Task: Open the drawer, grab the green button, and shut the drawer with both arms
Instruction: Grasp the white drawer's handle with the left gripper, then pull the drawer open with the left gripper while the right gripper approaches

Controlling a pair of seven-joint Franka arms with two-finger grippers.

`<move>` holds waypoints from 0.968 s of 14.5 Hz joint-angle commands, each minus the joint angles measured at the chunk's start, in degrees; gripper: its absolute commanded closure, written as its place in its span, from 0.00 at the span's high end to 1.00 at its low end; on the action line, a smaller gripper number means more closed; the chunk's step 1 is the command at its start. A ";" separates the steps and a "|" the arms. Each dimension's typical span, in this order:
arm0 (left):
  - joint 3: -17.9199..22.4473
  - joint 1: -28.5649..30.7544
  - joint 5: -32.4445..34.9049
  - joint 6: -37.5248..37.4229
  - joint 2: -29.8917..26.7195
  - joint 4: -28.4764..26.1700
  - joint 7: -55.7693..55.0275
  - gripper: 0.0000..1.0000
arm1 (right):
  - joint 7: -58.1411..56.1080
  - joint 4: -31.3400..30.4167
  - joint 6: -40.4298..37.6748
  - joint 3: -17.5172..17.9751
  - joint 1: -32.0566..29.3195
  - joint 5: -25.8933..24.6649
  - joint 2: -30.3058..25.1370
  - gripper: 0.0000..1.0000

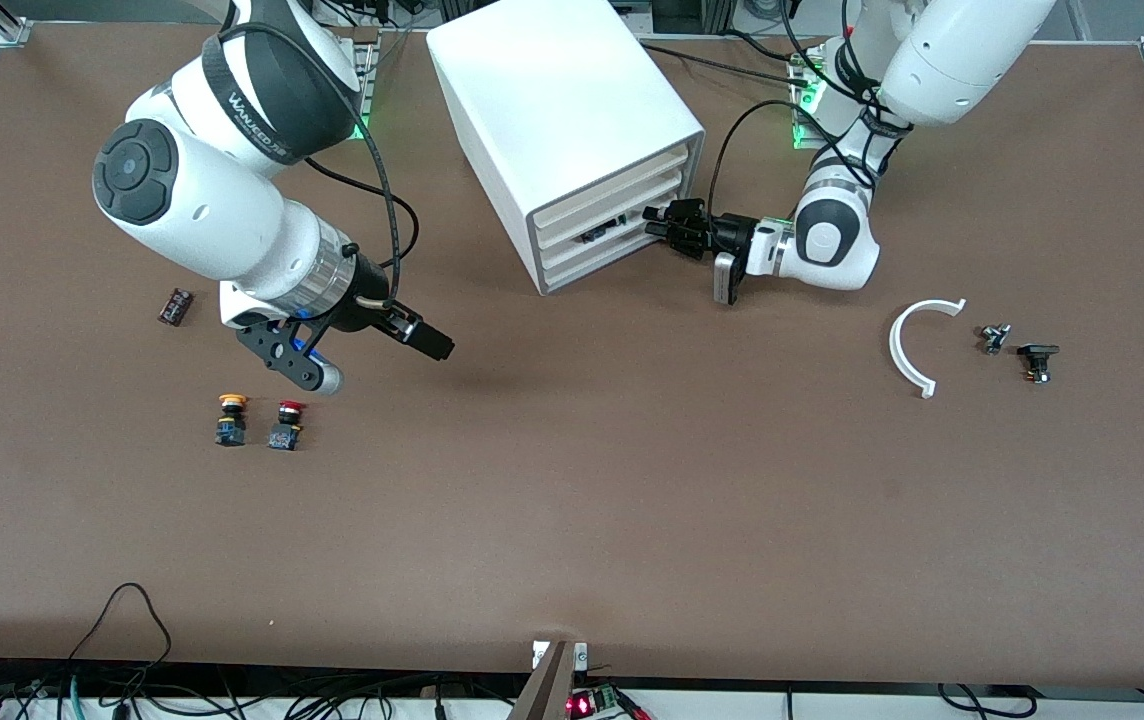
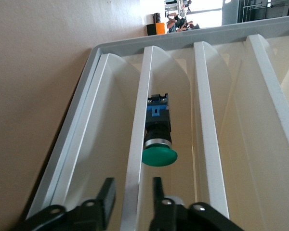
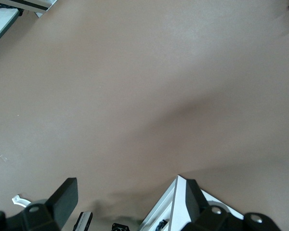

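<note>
While the right arm waits over the brown surface, the left arm's black two-finger tool is right at the front of the boxy white cabinet. In the left wrist view that left tool has its fingers straddling the pale cream front edge of a wide shallow white drawer, one finger on each side. The gap between them is narrow, but whether they already pinch that edge I cannot tell. The drawer looks barely pulled out, if at all.

Lying on its side inside that drawer is the small push button with green mushroom cap, black collar and blue block base, its cap pointing toward the tool. From the front view it is a dark speck in the cabinet front.

Over at the right arm's end, the right tool hangs released, jaws spread wide, over bare surface above a yellow-capped button and a red-capped button. A small dark red block lies nearby.

At the left arm's end rest a white curved plastic arc, a small grey metal part and a small black part.
</note>
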 commanded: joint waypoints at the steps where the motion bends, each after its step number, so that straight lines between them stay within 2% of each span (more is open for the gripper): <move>1: -1.20 0.04 -2.65 0.28 0.82 -1.26 1.96 0.25 | -0.35 0.66 -0.13 0.02 -0.16 0.86 0.49 0.99; 3: -1.29 0.48 -2.65 0.20 0.74 -1.17 1.96 0.00 | -0.35 0.66 -0.13 0.11 -0.16 0.95 0.49 0.99; 6: -1.12 1.44 -2.56 0.20 0.13 -0.38 1.18 0.00 | -0.43 0.48 -0.22 0.02 -0.25 0.86 0.49 0.99; 9: 0.46 3.64 -1.51 0.37 0.47 2.78 0.56 0.00 | -0.43 0.31 -0.13 0.02 -0.34 0.86 0.49 0.99; 14: 6.34 3.65 6.21 0.46 3.37 12.35 -3.48 0.00 | -0.43 0.22 -0.13 0.02 -0.34 0.77 0.49 0.99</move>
